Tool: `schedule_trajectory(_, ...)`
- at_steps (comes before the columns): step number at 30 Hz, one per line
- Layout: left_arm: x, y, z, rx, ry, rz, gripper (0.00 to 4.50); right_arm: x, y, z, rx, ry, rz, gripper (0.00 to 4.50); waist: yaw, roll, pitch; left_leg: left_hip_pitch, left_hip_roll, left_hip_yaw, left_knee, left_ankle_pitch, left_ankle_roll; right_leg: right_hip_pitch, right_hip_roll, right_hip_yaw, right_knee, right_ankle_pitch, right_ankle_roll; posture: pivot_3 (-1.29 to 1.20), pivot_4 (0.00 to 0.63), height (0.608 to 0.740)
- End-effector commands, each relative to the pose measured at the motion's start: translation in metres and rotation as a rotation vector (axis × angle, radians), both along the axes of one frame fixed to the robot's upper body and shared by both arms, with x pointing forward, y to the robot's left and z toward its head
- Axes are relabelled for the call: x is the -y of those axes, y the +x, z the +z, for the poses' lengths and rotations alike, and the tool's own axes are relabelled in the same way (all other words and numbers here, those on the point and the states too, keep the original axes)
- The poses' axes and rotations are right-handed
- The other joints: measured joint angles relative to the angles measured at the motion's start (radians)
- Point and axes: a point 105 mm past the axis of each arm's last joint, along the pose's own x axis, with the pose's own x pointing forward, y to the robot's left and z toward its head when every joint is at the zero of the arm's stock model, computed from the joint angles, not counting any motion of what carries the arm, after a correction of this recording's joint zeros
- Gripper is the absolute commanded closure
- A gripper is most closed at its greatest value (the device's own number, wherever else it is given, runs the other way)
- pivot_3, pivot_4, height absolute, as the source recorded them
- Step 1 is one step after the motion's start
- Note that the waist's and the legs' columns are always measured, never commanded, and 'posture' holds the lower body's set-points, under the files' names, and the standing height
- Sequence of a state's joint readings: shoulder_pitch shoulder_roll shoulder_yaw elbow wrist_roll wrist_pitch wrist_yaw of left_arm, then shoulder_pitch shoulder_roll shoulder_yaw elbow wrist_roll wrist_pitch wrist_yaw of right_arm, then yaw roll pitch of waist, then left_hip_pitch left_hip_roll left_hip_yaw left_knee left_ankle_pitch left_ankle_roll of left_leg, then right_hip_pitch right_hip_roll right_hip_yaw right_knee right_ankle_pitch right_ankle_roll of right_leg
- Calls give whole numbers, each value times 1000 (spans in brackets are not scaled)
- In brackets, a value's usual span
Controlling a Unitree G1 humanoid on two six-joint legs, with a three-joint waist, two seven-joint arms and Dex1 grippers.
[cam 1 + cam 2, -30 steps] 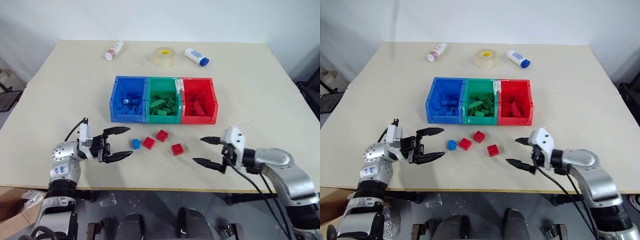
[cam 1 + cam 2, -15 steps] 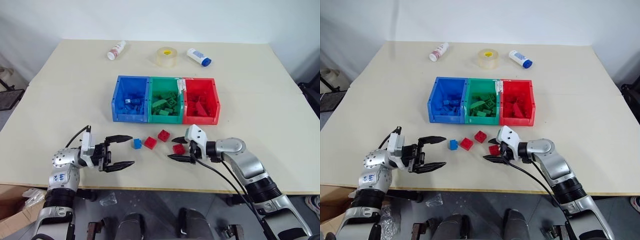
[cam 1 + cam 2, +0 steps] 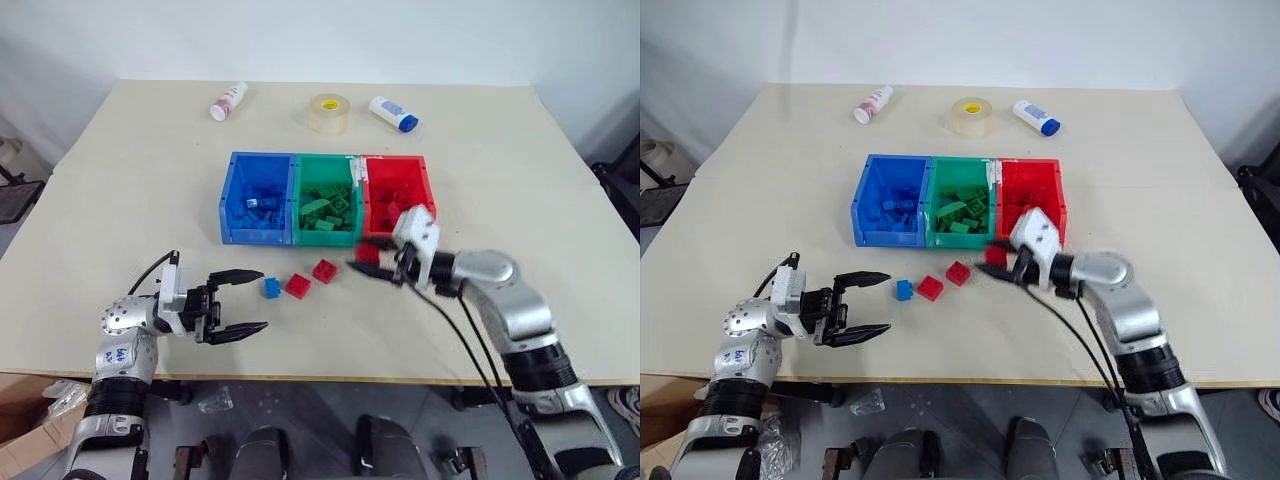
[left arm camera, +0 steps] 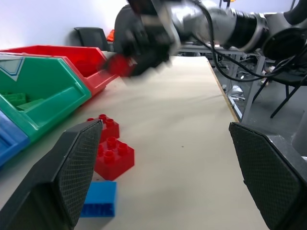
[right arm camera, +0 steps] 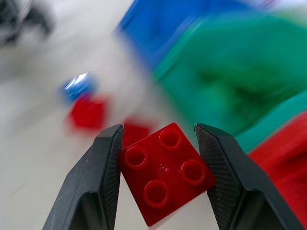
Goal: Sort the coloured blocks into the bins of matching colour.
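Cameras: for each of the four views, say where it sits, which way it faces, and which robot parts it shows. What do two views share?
Left and right eye views: on the head, looking down over the table and bins; both arms show.
Left wrist view: looks between the open left gripper at three loose blocks and the right gripper.
Right wrist view: along its fingers, clamped on a red block.
Shared: that held block, in both wrist views.

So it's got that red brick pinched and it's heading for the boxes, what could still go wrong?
The right gripper holds the red brick only by two sides, tilted, so it might slip out before the red bin. The green bin sits right next to the red one, so a release a little to that side could land it there. The open left gripper waits near the blue brick; the arms could crowd each other.
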State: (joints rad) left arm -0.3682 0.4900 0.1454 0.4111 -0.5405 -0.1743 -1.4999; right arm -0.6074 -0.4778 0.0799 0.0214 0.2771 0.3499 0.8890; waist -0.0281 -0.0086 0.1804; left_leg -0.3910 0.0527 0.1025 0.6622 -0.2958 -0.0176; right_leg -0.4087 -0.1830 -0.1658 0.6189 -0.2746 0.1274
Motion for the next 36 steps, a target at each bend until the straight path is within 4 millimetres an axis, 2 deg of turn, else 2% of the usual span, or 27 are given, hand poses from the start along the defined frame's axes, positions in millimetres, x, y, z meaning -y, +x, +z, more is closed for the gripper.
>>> schedule_trajectory(1,4,3,5,28,-2,-37,0,24,34,28,106,45,-173,2500,-1,0,0,0,0,0,0,0,0,0,0,0,0,0,0,0,150,740)
schedule_trajectory(2,5,4,6,30,-2,-40,0,28,40,32,127,50,-201,2500,-2,0,0,0,0,1,0,0,0,0,0,1,0,0,0,0,150,740)
schedule_trajectory(5,7,8,8,36,-7,-46,0,32,52,37,155,57,-234,1541,-1,0,0,0,0,1,-1,0,0,-1,0,1,0,0,0,0,150,740)
schedule_trajectory(9,7,10,8,37,-7,-48,0,31,53,36,171,58,-223,206,-3,0,0,0,0,2,-1,0,0,-1,0,1,-1,0,0,0,150,740)
schedule_trajectory(10,7,10,8,38,-7,-47,0,30,52,35,173,55,-215,48,-3,0,0,0,0,2,-1,0,0,-1,0,1,-1,0,0,0,150,740)
schedule_trajectory(14,6,10,8,39,-6,-45,0,32,43,30,161,44,-183,48,-3,0,0,0,0,2,-1,0,0,-1,0,2,0,0,0,0,150,740)
schedule_trajectory(16,6,9,8,38,-6,-43,0,33,32,25,141,31,-137,48,-2,0,0,0,0,2,-1,0,0,-1,0,2,0,0,0,0,150,740)
schedule_trajectory(20,3,8,6,31,-6,-24,0,38,-13,-1,26,-39,38,48,6,0,0,0,0,2,-1,-1,1,-1,0,1,-1,0,0,0,150,740)
schedule_trajectory(23,0,7,4,25,-3,-4,0,52,-33,-17,-29,-99,60,48,2,0,0,0,0,3,1,-2,2,-1,0,3,-1,1,1,0,150,740)
schedule_trajectory(27,-6,5,0,9,16,16,0,82,-60,-41,-133,-194,32,48,3,0,0,0,0,3,1,-2,2,-1,0,3,-1,1,1,0,150,740)
schedule_trajectory(32,-9,5,1,9,14,24,0,105,-79,-50,-194,-213,-33,48,1,0,0,0,0,4,1,-2,3,-1,0,3,-1,1,1,0,150,740)
schedule_trajectory(36,-9,6,3,13,12,25,0,106,-82,-50,-199,-206,-48,48,2,0,0,1,0,4,1,-2,3,0,0,4,-2,1,1,0,150,740)
